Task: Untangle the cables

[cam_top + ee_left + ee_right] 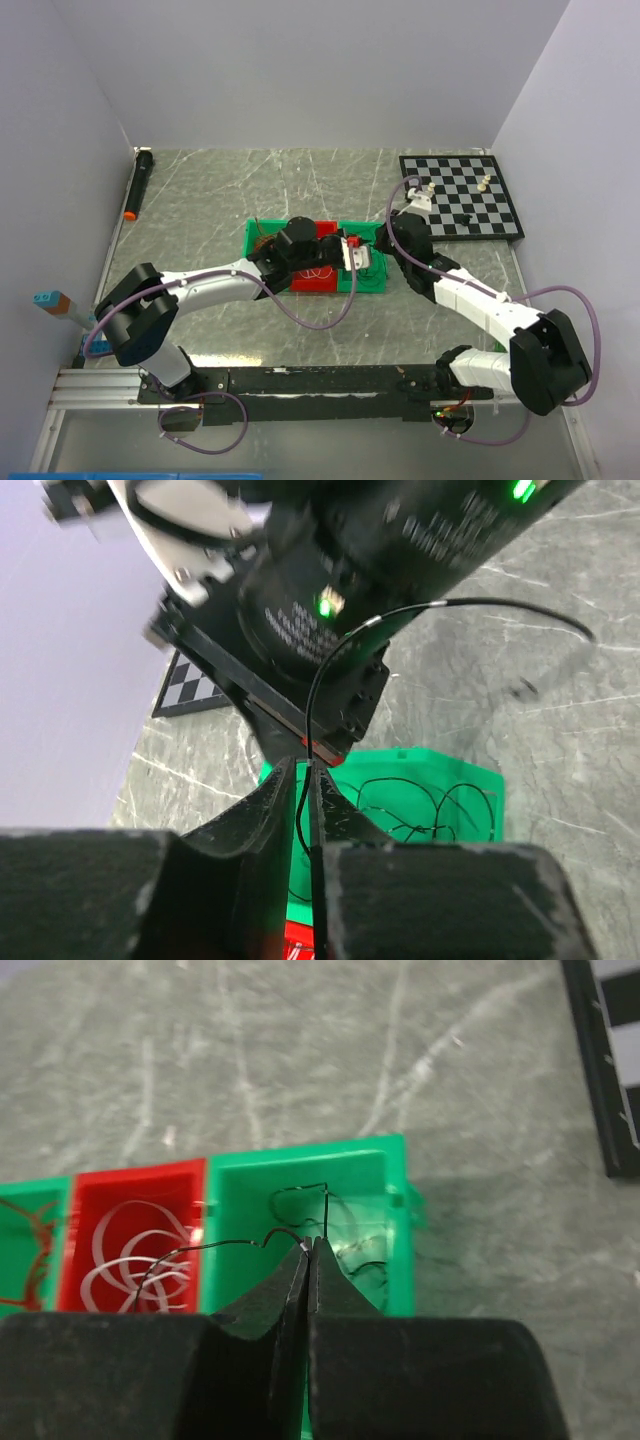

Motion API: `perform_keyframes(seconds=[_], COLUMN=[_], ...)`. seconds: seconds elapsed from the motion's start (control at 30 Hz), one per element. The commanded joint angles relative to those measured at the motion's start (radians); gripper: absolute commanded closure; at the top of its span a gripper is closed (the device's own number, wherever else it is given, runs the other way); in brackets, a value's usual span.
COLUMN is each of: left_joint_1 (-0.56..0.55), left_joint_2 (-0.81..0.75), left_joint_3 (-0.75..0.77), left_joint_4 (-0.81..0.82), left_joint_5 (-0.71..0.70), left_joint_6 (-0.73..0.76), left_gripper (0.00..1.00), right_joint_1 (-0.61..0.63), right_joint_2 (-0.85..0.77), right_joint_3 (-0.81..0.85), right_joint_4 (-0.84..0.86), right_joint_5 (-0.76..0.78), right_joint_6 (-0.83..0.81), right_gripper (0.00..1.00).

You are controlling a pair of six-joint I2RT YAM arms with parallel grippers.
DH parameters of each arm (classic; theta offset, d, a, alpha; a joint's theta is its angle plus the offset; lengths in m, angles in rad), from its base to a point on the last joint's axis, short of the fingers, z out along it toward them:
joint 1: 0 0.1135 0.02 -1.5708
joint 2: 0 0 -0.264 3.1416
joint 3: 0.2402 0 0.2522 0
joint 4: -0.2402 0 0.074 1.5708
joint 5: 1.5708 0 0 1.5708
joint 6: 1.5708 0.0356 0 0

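Right wrist view, mid-frame: looking at one black cable (240, 1243) strand, pinched at the tips of the right gripper (308, 1246), jaws pressed tight tog., no gap. Trails left from the tips, across the red compartment (140, 1172). Behind the tips: more black loops lying in the right green compartment (300, 1152). Left of that: white cables (140, 1260) coiled in the red one, no other colour mixed in apart from that crossing strand. Far left edge: brown cables (35, 1235) in the left green compartment (30, 1186), only partly in frame.

Left wrist view: same black colour running up through the left gripper (306, 772), jaws narrow, just a slit. Gripping or loose, can't tell. Arcs off to upper right, free end in the air over the table (560, 730).

Judging progress: sorted by colour, one per compartment, so nearly done. Left to do, prob.: get this stray black strand off the red compartment and into the right green one w/ the rest. Can't rule out small knots inside each bundle, too fine to see.
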Motion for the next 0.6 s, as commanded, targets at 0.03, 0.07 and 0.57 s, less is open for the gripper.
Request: perform_keyframes(seconds=[0.03,0.07,0.57], left_joint_1=[-0.012,-0.012,-0.015], left_joint_2=[-0.014,-0.017,-0.126], left_joint_3=[0.016,0.011,-0.082], left_joint_4=[0.014,0.008,-0.08], left_joint_5=[0.024,0.022,-0.016], left_joint_6=[0.055,0.06,0.067], left_gripper=[0.8,0.78,0.48], right_joint_1=[-0.006,-0.008,-0.06], right_joint_2=[0.054,0.065,0.273], right_joint_3=[0.032,0.037,0.267], right_joint_4=[-0.061,-0.052,-0.047], right_joint_5=[0.091,0.092,0.042], right_joint_6=[0.029,0.026,-0.005], right_gripper=[1.0,1.0,1.0])
